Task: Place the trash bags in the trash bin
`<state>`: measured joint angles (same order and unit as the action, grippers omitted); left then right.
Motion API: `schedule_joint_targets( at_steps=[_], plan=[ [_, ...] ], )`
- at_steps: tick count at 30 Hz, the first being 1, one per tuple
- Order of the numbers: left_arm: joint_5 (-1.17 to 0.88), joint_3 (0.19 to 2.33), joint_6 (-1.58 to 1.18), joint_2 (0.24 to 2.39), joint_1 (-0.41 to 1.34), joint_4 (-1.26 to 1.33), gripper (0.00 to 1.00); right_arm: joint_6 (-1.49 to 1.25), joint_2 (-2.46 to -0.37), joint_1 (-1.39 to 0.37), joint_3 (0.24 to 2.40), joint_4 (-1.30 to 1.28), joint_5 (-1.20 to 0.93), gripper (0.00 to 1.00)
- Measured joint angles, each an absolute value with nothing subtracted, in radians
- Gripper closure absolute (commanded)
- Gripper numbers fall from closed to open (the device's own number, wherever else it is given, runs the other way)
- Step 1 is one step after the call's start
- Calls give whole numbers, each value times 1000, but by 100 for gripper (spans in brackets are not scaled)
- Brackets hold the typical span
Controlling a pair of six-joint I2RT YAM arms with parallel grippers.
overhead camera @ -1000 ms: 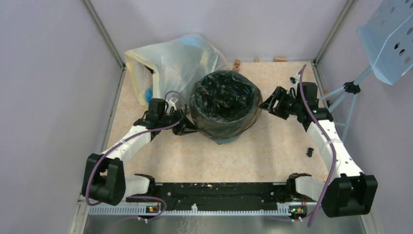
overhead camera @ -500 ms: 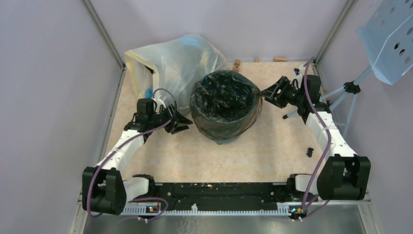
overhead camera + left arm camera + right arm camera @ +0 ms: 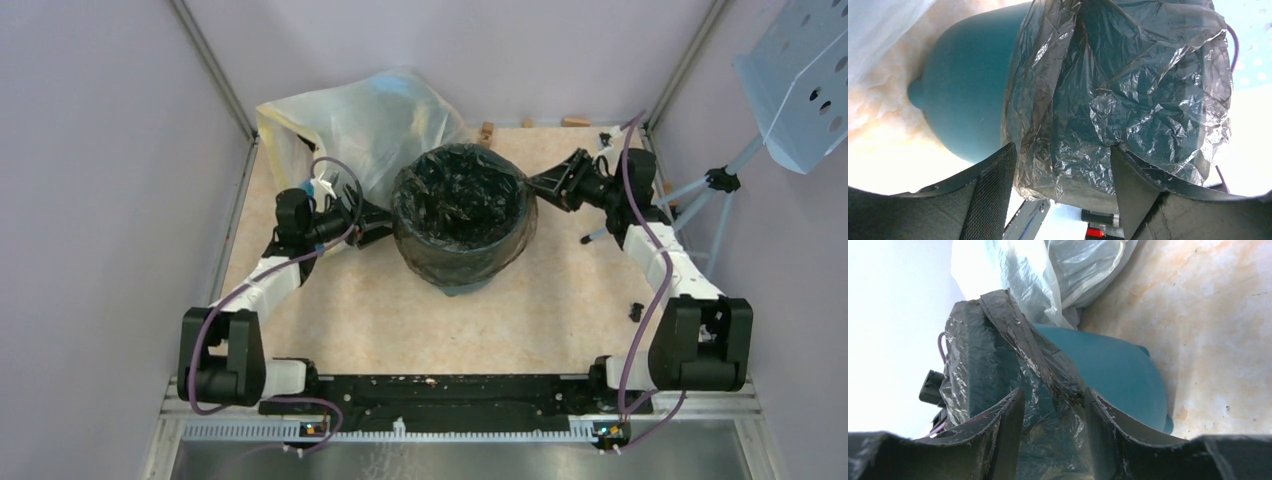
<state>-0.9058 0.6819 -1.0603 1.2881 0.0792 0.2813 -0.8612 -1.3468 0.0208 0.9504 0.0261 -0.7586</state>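
Note:
The teal trash bin (image 3: 465,288) stands mid-table. A glossy black trash bag (image 3: 460,200) lines it, folded over the rim and down the sides. My left gripper (image 3: 378,225) is at the bin's left side, open. In the left wrist view the bag's (image 3: 1128,90) hanging edge lies between the wide-spread fingers of the left gripper (image 3: 1063,195), with the bare bin (image 3: 965,95) behind. My right gripper (image 3: 540,185) is at the right rim. In its wrist view the right gripper (image 3: 1054,425) straddles a fold of the bag (image 3: 983,355) against the bin (image 3: 1113,370), with a gap still showing.
A large translucent whitish bag (image 3: 350,130) leans against the back left corner, touching the bin. Small wooden blocks (image 3: 487,130) lie by the back wall. A small black part (image 3: 636,311) lies near the right arm. A blue perforated panel on a stand (image 3: 800,70) is outside right.
My left gripper let go of the bag's lower left edge, opened wide and moved back up the bin's side. My right gripper moved in to the right rim and its jaws narrowed.

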Motion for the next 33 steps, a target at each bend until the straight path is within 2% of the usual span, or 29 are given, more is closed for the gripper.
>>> schedule_joint_targets(
  at_steps=[3,6,10,13,16,28,29,30,31,33],
  plan=[
    [-944,654,-1134,1343,80,430,27,-874,-1364,2,935,51,-780,61],
    [-986,612,-1225,1419,83,581,38,-883,-1377,-23,908,60,-796,70],
    [-1012,587,-1299,1479,92,691,77,-884,-1378,-30,890,50,-809,98],
    [-1021,587,-1306,1477,95,715,100,-873,-1378,-30,890,31,-808,100],
    [-1018,589,-1266,1460,96,673,100,-856,-1377,-30,890,-7,-790,100],
    [-976,667,-963,1430,96,249,100,-758,-1399,-30,831,-91,-725,100],
    [-975,670,-948,1430,96,227,98,-746,-1402,-30,833,-102,-719,92],
    [-975,673,-937,1430,96,212,96,-731,-1402,-30,839,-128,-708,76],
    [-975,677,-926,1430,96,197,95,-712,-1402,-30,852,-166,-694,65],
    [-975,687,-910,1429,96,170,94,-677,-1402,-28,900,-249,-646,51]
  ],
)
